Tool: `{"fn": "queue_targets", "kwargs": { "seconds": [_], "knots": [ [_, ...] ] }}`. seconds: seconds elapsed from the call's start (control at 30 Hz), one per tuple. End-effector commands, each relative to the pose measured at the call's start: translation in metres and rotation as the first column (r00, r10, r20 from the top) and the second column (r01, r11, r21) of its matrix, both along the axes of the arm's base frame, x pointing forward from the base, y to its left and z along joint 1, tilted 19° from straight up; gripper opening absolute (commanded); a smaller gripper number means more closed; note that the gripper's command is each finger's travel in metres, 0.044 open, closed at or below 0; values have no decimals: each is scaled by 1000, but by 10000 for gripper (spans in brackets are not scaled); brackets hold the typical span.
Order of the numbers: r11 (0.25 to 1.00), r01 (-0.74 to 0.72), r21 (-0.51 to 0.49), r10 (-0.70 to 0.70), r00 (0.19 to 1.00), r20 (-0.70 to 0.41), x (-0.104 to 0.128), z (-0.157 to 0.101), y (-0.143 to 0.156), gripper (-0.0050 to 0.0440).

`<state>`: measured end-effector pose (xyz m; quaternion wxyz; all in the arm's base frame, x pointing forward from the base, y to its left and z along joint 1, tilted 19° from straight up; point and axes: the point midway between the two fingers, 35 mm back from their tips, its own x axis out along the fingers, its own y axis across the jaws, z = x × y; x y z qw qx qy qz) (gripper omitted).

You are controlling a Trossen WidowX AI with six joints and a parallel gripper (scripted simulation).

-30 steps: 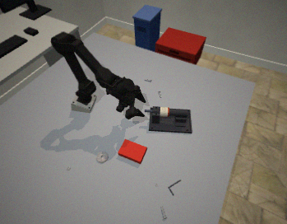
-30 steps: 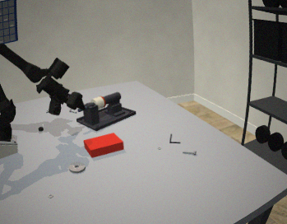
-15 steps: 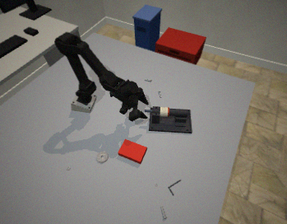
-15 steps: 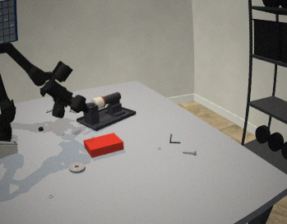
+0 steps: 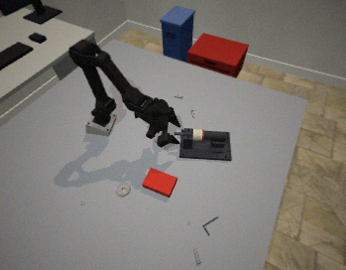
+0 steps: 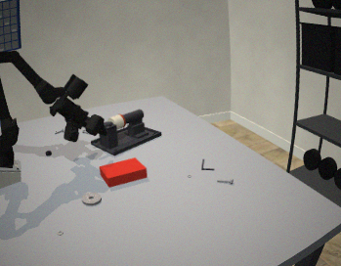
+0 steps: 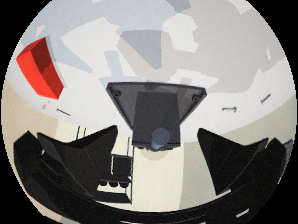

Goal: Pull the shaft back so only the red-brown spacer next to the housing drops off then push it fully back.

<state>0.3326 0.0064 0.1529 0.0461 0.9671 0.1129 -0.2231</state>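
The shaft assembly stands on a dark base plate (image 5: 207,154) (image 6: 135,138). A small dark support block (image 5: 187,142) (image 6: 110,132) (image 7: 156,112) carries the shaft's free end (image 5: 179,132) (image 7: 160,137). Behind it a white spacer (image 5: 195,133) (image 6: 115,120) and the red-brown spacer (image 5: 201,133) (image 6: 122,118) sit on the shaft, against the big housing block (image 5: 217,139) (image 6: 133,117). My gripper (image 5: 172,130) (image 6: 84,128) (image 7: 159,131) is open and empty. Its fingers stand on either side of the shaft's free end, just short of the support block.
A flat red block (image 5: 160,182) (image 6: 122,171) (image 7: 40,70) lies in front of the plate, with a washer (image 5: 123,190) (image 6: 91,199) beside it. An L-shaped key (image 5: 209,225) (image 6: 206,166) and a screw (image 5: 196,255) (image 6: 228,181) lie further off. Blue (image 5: 177,32) and red (image 5: 218,54) boxes stand beyond the table.
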Motion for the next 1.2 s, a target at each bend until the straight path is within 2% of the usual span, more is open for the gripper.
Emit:
{"fn": "queue_targets", "kwargs": {
  "seconds": [0.0, 1.17],
  "knots": [
    [1000, 3, 3, -3, 1000, -7, 1, -2, 0, 440],
    [1000, 3, 3, -3, 1000, -7, 4, -3, 0, 440]
  ]
}}
